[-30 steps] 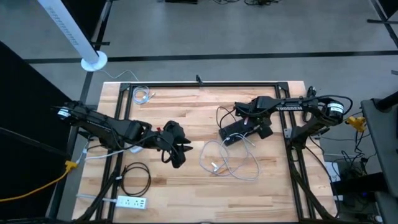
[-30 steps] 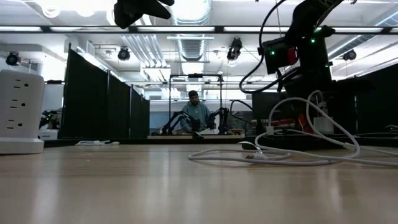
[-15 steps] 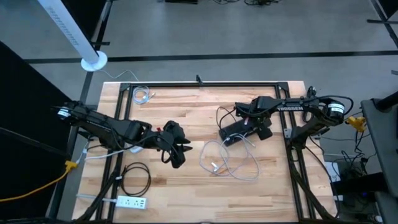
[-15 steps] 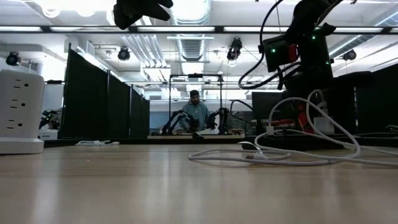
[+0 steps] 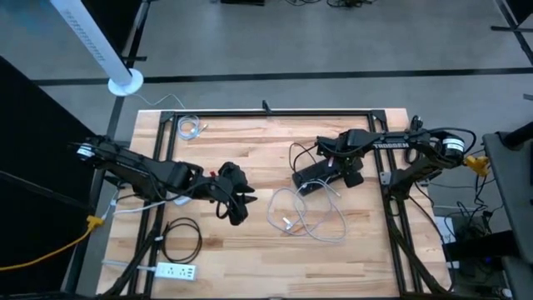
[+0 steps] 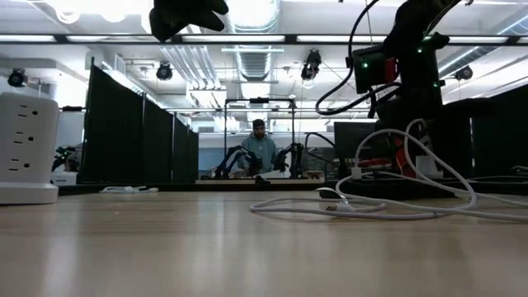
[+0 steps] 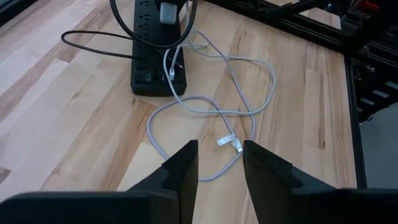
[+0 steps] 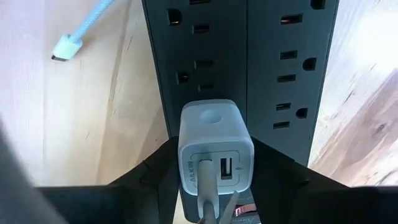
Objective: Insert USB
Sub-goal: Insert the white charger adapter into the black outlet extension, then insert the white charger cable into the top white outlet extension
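Observation:
A white charger cube stands plugged into a black power strip that lies on the wooden table. A grey cable sits in one of the cube's two USB ports. My right gripper is over the strip, shut on the cube. A long white cable lies looped on the table, its free plug bare on the wood. My left gripper hangs open above the table, with nothing between its fingers. My right gripper pinches the charger cube by two opposite side faces, one finger on each side. The fingers come from above and point down. The cube stands upright in the power strip's socket.
Another cable end lies on the wood beside the strip. A black cable coil and a white power strip lie at the near left. A small white cable coil lies at the far left.
My right hand has shifted slightly over the black power strip. The cables and the strip lie as before.

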Tool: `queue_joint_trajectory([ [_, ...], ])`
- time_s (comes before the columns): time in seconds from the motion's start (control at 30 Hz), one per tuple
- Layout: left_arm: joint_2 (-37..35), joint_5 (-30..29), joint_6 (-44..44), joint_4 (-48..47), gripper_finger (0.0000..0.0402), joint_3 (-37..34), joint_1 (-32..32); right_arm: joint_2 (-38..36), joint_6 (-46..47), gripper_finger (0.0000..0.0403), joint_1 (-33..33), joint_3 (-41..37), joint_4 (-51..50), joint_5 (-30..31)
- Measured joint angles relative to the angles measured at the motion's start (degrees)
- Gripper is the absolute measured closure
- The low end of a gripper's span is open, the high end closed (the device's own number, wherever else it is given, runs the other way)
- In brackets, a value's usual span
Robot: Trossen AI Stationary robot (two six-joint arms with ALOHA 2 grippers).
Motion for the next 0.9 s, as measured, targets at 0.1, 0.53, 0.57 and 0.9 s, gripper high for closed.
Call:
queue_joint_trajectory([
  [0.1, 0.0, 0.0, -0.05, -0.11, 0.03, -0.18, 0.0, -0.03, 0.47, 0.0258, 0.0, -0.16, 0.14, 0.01],
  [0.53, -0.84, 0.03, 1.66, 0.05, 0.03, -0.18, 0.0, -3.23, 1.19, 0.0135, 0.35, 4.8, -8.43, 2.3],
  [0.57, -1.11, 0.04, 1.7, 0.04, 0.03, -0.18, 0.0, -3.21, 1.22, 0.0118, 0.39, 5.37, -9.65, 2.55],
  [0.9, -7.15, 0.52, 1.93, -0.22, 0.03, -0.16, -0.25, -3.34, 4.95, 0.0077, 1.63, 19.71, -25.21, 3.86],
])
